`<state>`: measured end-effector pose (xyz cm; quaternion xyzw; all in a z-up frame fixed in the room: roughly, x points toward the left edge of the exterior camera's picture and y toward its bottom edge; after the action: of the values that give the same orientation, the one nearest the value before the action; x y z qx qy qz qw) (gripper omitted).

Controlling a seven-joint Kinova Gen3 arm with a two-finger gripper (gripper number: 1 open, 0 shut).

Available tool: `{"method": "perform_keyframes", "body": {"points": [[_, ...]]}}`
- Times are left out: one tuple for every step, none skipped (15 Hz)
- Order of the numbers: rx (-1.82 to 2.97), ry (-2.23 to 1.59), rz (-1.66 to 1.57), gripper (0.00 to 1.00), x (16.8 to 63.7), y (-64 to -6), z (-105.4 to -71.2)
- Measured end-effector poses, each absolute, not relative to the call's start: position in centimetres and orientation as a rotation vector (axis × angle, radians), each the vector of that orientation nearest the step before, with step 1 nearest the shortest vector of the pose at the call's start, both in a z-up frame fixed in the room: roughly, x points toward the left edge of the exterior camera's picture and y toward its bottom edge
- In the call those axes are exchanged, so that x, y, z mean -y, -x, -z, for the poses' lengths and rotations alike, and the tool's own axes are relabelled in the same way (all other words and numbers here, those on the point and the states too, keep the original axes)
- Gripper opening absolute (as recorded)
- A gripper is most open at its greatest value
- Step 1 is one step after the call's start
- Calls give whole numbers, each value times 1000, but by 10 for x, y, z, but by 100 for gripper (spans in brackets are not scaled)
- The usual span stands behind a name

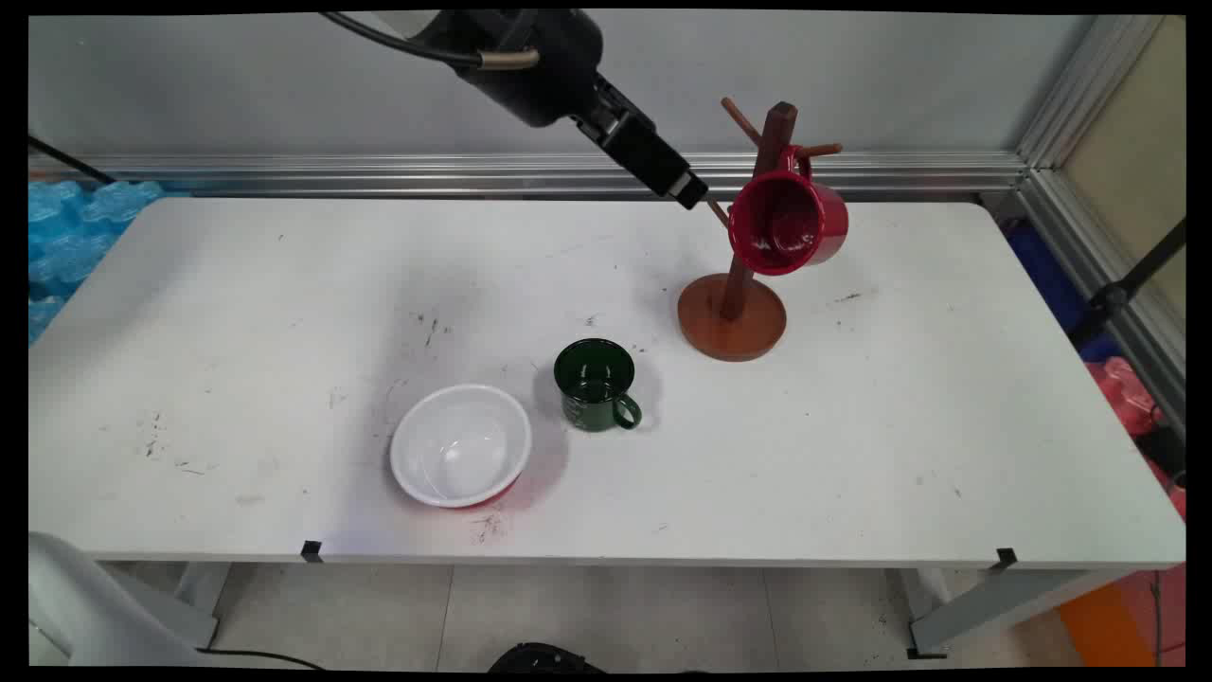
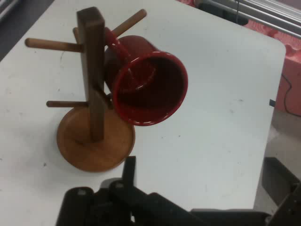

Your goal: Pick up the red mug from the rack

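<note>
White tabletop (image 1: pixel 852 426) before a grey wall: a red mug (image 1: pixel 788 223) hangs on a wooden mug tree (image 1: pixel 734 313). Just left hovers the black hand (image 1: pixel 689 189); it is open and empty. Nearer stand a green mug (image 1: pixel 597 384) and a white bowl (image 1: pixel 461 445). No writing legible.

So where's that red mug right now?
The red mug hangs by its handle from a peg of the wooden mug tree, right of centre toward the table's far side in the main view, beside the end effector.
</note>
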<state>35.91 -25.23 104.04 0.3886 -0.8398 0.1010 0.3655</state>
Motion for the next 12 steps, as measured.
{"method": "perform_keyframes", "body": {"points": [[2161,-1000,-260,100,252,-356,-1042],[2160,-1003,-262,100,251,-352,-1043],[2157,-1009,-264,100,251,-348,-1044],[2153,-1018,-269,100,251,-343,-1044],[2147,-1028,-275,100,251,-339,-1045],[2139,-1042,-284,100,252,-333,-1045],[2129,-1061,-292,100,252,-327,-1045],[2118,-1079,-296,100,253,-322,-1045],[2107,-1099,-301,100,255,-315,-1044],[2097,-1117,-306,100,256,-308,-1044],[2090,-1133,-310,100,257,-302,-1043],[2085,-1143,-313,100,258,-299,-1043]]}}
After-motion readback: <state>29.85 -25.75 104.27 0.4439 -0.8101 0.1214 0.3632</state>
